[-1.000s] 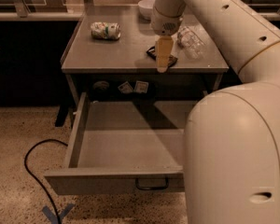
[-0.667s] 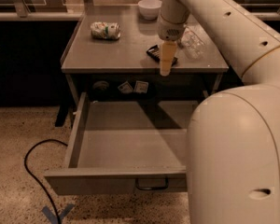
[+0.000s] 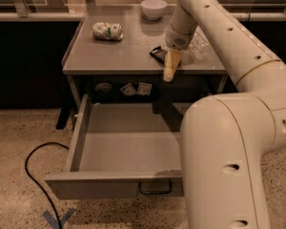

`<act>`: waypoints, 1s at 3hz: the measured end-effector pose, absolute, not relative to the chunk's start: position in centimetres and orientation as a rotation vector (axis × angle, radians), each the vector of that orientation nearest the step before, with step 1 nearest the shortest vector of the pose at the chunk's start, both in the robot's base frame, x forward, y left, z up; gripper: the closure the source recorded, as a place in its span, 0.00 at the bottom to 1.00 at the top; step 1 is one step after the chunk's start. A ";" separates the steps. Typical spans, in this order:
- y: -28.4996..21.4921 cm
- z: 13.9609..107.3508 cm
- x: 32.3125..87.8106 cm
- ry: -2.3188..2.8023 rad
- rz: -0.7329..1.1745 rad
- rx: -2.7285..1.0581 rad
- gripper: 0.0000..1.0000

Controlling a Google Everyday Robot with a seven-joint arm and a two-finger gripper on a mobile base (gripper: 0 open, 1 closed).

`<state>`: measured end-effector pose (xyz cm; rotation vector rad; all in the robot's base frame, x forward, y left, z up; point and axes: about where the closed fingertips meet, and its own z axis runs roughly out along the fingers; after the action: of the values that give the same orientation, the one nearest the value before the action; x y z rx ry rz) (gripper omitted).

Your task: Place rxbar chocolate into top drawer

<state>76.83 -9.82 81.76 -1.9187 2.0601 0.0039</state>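
Pointing downward from the end of the big pale arm point(image 3: 214, 37), the claw point(image 3: 168, 74) hangs over the near edge of the desk point(image 3: 119, 61), toward its right side, with its tan tip reaching just below the level of the desktop edge. Whether it is spread or pressed together cannot be told from this angle. Just to its left, the chocolate bar point(image 3: 158, 54) in its dark wrapper lies flat on the desk close to the near edge; its right end meets the claw's outline, and it is not clear whether the two are touching. Farther left and farther back on the desk lies a crushed green-and-white can point(image 3: 107, 31) on its side, and a white bowl point(image 3: 153, 8) stands at the far edge. A clear plastic bottle point(image 3: 199, 44) shows to the right of the arm, partly hidden by it. Below the desktop the top drawer point(image 3: 126, 144) is pulled far out toward the near side, its grey inside bare, its curved handle point(image 3: 155, 190) on the front panel. Two small cards point(image 3: 136, 88) sit in the dark gap under the desktop. On the speckled floor at the left a black cable point(image 3: 32, 175) curves near a blue tape mark point(image 3: 57, 218).
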 end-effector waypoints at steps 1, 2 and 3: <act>-9.8 81.7 76.8 2.060 0.004 -1.919 0.00; -9.6 82.1 78.4 2.035 -0.049 -1.899 0.00; -9.3 81.8 79.8 2.015 -0.080 -1.905 0.00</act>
<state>79.76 -9.26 81.85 -1.9051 2.0149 -0.0800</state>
